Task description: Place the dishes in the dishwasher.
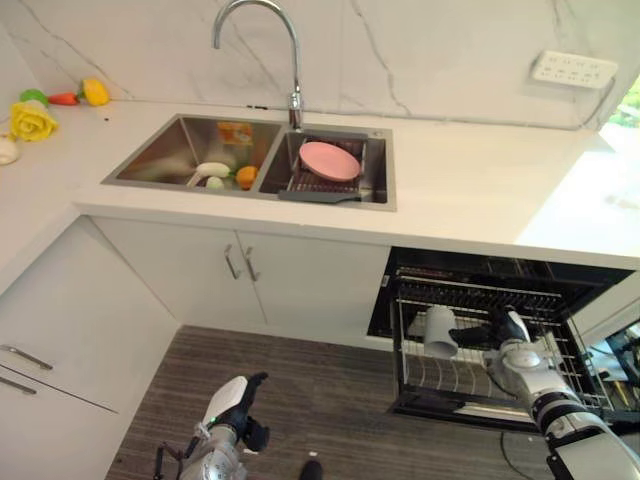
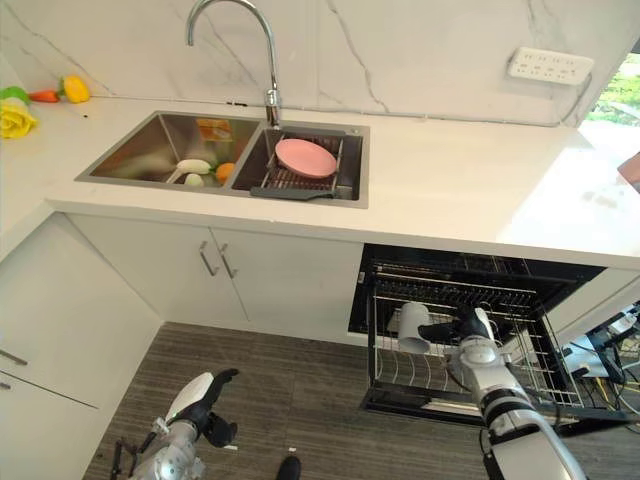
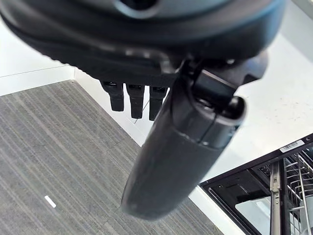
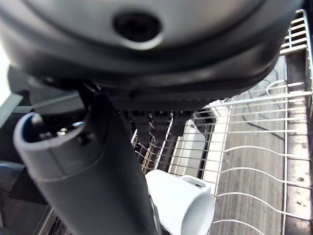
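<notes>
A white cup [image 1: 440, 330] lies on its side in the wire rack [image 1: 480, 298] of the open, pulled-out dishwasher under the counter. My right hand [image 1: 500, 335] reaches into that rack from the right, its dark fingers pointing at the cup's side. In the right wrist view the cup [image 4: 181, 200] lies just past the straight fingers [image 4: 156, 126] and thumb, which do not curl round it. A pink plate [image 1: 329, 160] rests on a drain rack in the sink's right basin. My left hand [image 1: 235, 400] hangs low over the floor, fingers relaxed and holding nothing.
The sink's left basin [image 1: 170, 150] holds a white item and an orange one. A tall faucet [image 1: 293, 60] rises behind the sink. Toy vegetables and a yellow flower [image 1: 30, 120] sit on the far left counter. White cabinet doors [image 1: 250, 270] stand left of the dishwasher.
</notes>
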